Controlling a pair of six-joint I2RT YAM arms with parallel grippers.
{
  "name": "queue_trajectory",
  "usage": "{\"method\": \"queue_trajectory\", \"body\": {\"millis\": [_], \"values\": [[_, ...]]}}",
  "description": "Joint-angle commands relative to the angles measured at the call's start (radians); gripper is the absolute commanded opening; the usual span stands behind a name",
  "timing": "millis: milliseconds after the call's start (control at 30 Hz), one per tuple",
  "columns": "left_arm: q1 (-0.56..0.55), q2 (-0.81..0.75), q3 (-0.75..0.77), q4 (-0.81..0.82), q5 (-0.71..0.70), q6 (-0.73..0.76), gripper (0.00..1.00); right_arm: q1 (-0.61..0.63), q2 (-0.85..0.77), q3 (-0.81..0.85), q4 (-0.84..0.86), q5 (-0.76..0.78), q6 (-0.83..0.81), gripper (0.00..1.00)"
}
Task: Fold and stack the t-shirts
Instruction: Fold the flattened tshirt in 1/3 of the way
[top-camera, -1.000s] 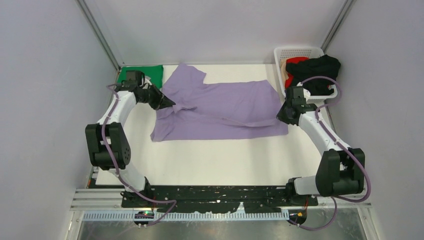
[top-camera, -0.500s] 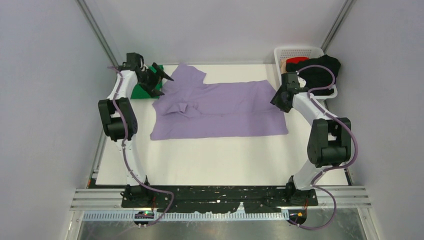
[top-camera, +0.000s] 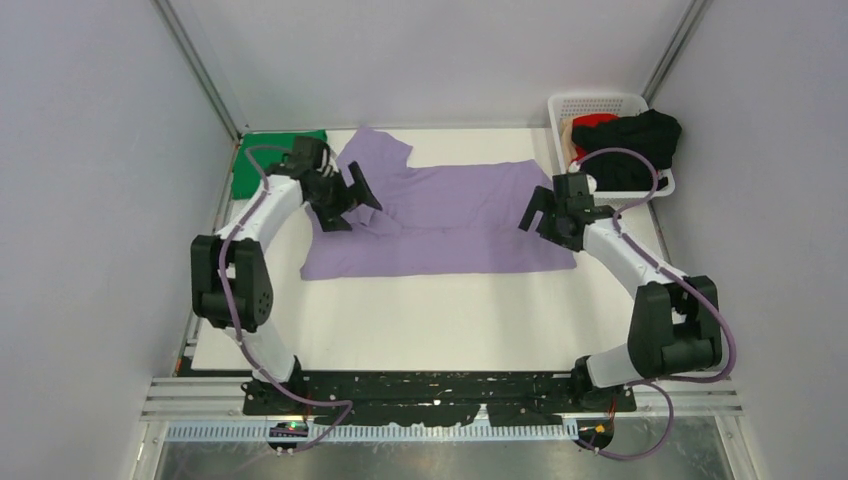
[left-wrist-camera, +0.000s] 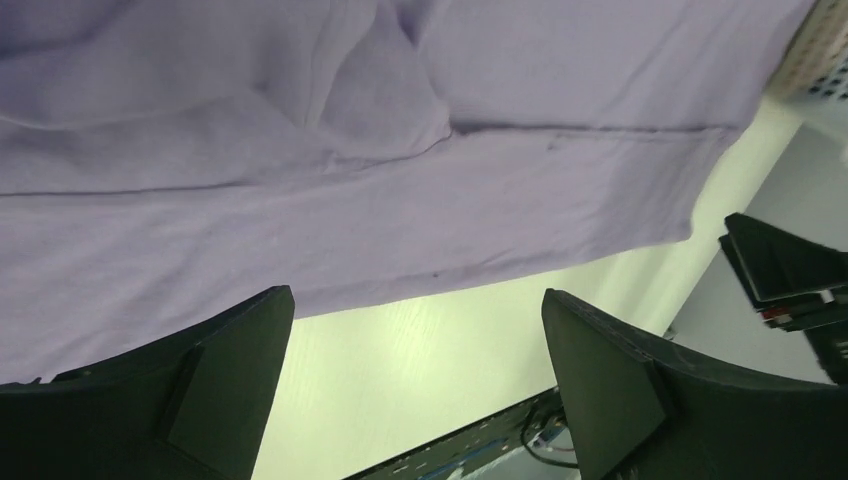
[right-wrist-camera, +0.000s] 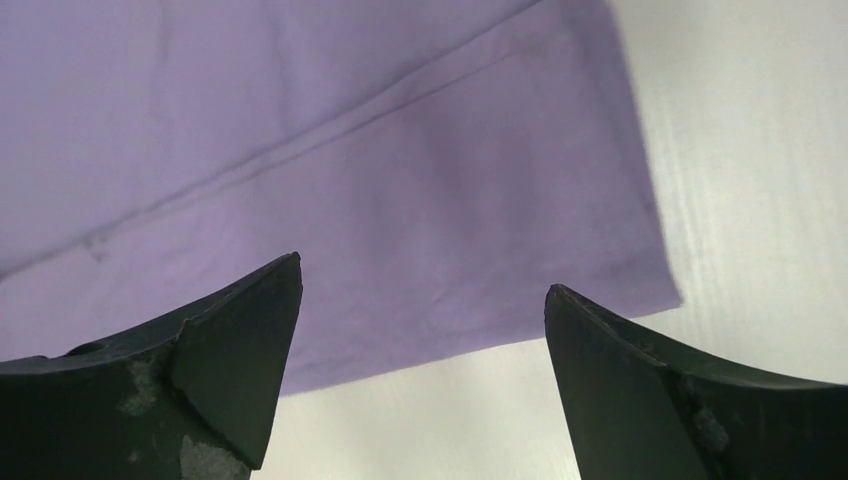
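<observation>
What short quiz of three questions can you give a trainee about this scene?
1. True or false: the left gripper holds the purple shirt.
2. Where is the black shirt? A: in a gripper. B: in the basket. C: under the purple shirt.
3. Fill in: the folded shirt in the far left corner is ____.
Key: 1 false; 2 B; 3 green.
</observation>
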Motion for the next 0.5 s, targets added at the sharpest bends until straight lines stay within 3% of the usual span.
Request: {"method": "queue_trajectory", "body": {"millis": [0, 267, 467], "values": [[-0.038, 0.048, -0.120, 0.106, 0.019, 0.059, 1.00, 0.058, 0.047, -0.028, 0.121, -0.119, -0.078, 0.99], [-0.040, 0.174, -0.160, 0.151, 0.040, 0.047, 1.00, 0.076, 0.248, 0.009, 0.148, -0.176, -0.051, 0.96], [-0.052, 0.082, -0.313, 0.146, 0.003, 0.055, 1.00, 0.074, 0.213, -0.092, 0.028, -0.209, -0.051, 0.96]]}}
